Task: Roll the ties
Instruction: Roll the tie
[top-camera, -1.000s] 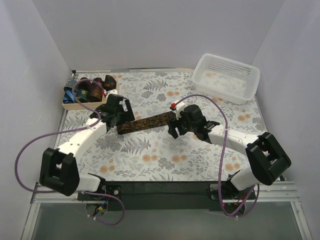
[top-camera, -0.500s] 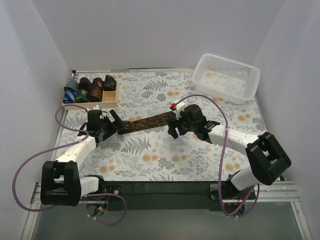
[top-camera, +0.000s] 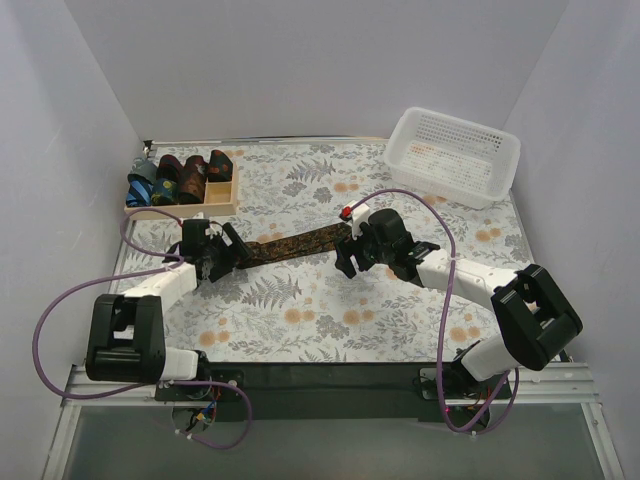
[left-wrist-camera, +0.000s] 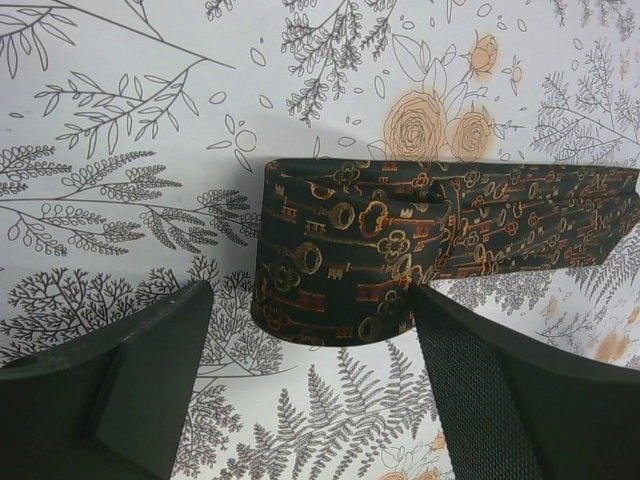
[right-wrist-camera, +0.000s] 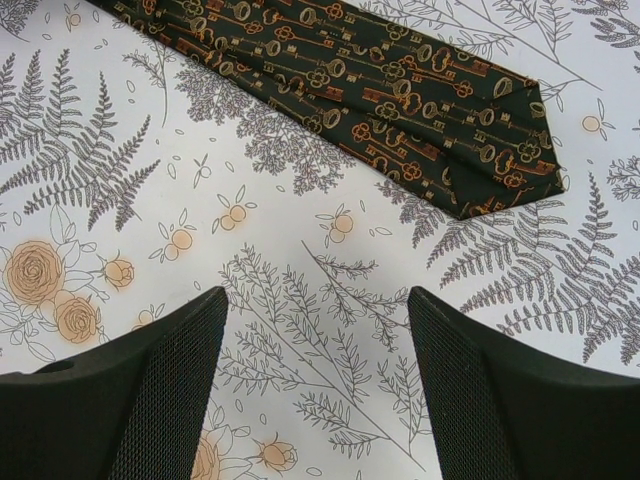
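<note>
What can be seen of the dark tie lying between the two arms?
The tie is dark, nearly black fabric printed with orange-gold keys. It lies flat on the floral tablecloth, slanting across the top view. The end by the left arm is folded over into a blunt doubled edge between the left arm's open fingers; whether they touch it is unclear. Its pointed end lies beyond the right arm's open fingers, which do not touch it.
</note>
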